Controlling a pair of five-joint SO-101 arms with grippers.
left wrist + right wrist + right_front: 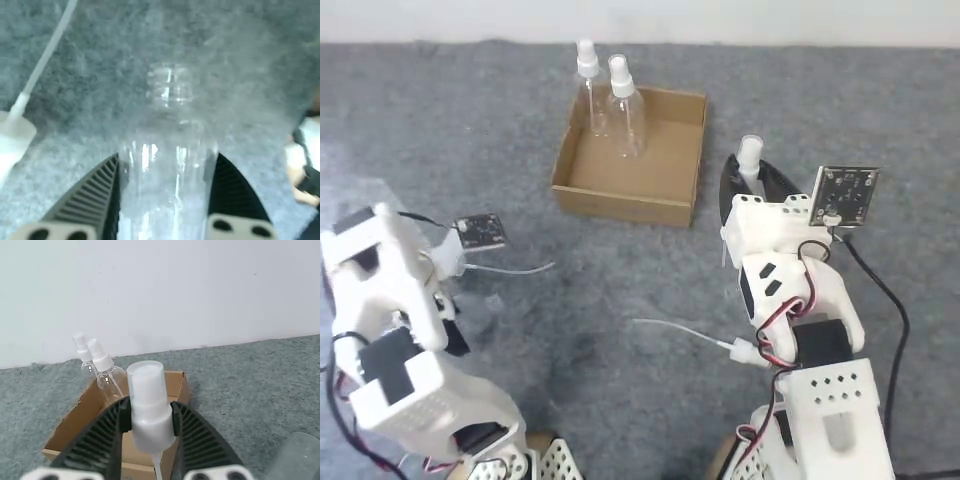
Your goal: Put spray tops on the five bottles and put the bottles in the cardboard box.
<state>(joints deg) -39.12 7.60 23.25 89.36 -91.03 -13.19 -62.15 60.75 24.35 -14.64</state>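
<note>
1. The surface is a grey, carpet-like covering that carries every item below.
2. The right arm stands at the right of the high view, near the box's right wall. The left arm stands at the left edge, well apart from the box.
3. The cardboard box is open-topped and sits at the far middle of the surface.
4. The capped bottles (two, clear, upright) each carry a white spray top. They stand close together at the box's far left corner.
5. The bare bottle is clear, with its threaded neck exposed. The left end effector is clenched on its body, one finger on each side.
6. The held spray top is white and upright, its tube hanging below. The right end effector grasps it just beside the box's right wall.
7. The loose spray top lies on the surface beside the right arm, its tube pointing toward the left arm.
8. The second loose spray top lies near the bare bottle.
</note>
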